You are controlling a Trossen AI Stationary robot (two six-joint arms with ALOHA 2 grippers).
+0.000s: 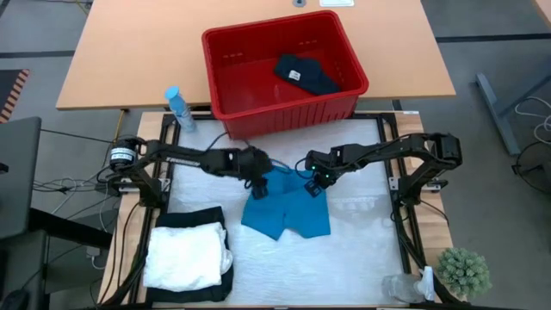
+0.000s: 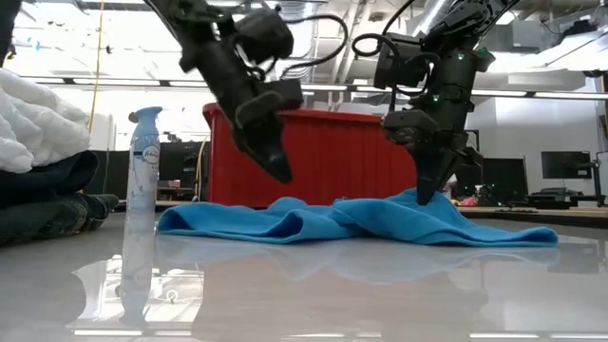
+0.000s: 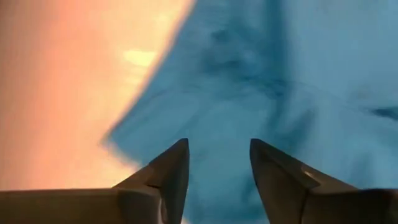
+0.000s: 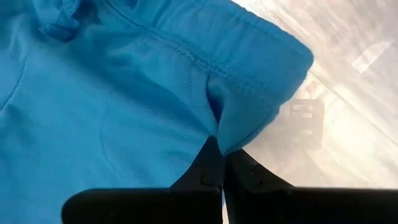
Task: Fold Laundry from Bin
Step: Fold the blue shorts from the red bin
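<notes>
The small bright blue garment (image 1: pixel 286 209) lies spread on the white table, its far edge bunched between my two grippers. My left gripper (image 3: pixel 219 162) stands open just above the garment's far left part and is clear of the cloth in the low view (image 2: pixel 277 166). My right gripper (image 4: pixel 221 158) is shut on the garment's far right part. The red bin (image 1: pixel 225 96) stands at the table's far edge, with a dark garment (image 1: pixel 306 74) lying on its floor. My right gripper pinches a puckered fold of the blue garment by its stitched band (image 4: pixel 219 127) between its two shut fingers. The fingers come steeply from above, pointing down. The cloth rises in a small peak (image 2: pixel 410 197) to the fingertips, and the remainder lies slack on the table.
A folded stack, white cloth (image 1: pixel 188 254) on black, sits at the near left corner. A spray bottle (image 1: pixel 179 108) stands left of the bin. A small potted plant (image 1: pixel 465 271) and a clear bottle (image 1: pixel 403 288) stand at the near right corner.
</notes>
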